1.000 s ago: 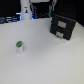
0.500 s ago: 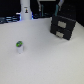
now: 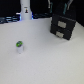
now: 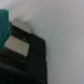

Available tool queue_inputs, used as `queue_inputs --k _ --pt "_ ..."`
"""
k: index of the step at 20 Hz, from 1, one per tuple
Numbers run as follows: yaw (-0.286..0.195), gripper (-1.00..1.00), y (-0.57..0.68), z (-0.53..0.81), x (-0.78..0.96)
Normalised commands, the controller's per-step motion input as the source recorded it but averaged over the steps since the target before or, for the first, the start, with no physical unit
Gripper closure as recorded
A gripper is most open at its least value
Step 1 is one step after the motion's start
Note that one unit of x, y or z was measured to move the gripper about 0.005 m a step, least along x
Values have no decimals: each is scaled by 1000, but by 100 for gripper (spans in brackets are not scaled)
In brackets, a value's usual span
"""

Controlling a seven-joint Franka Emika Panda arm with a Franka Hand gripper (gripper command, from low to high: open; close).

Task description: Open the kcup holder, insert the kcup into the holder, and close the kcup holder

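The kcup (image 3: 19, 46), a small white pod with a green top, stands upright on the white table towards the exterior view's left. The kcup holder (image 3: 64, 26), a black box with pale grey handles on its front, sits at the back right and looks shut. A dark arm part (image 3: 61, 8) hangs just above and behind the holder; the gripper's fingers cannot be made out there. The wrist view shows the holder (image 4: 30, 57) close up with its pale handles (image 4: 17, 46), blurred. A teal shape (image 4: 4, 24) sits at the picture's edge. The kcup is out of the wrist view.
The white table (image 3: 45, 62) stretches between the kcup and the holder. A white robot base (image 3: 25, 8) stands at the back left, with dark clutter along the table's far edge.
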Motion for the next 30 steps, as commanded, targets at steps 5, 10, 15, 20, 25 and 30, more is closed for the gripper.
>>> queue_inputs --k 5,10,15,20,25,30 --pt "-192 -100 638 -193 -215" --pt "-192 -100 517 -335 -206" --pt "-165 -100 451 -354 -224" --pt "-109 -100 337 -404 -200" --pt "-35 -100 249 -462 -204" --pt "1 -100 94 -497 -286"
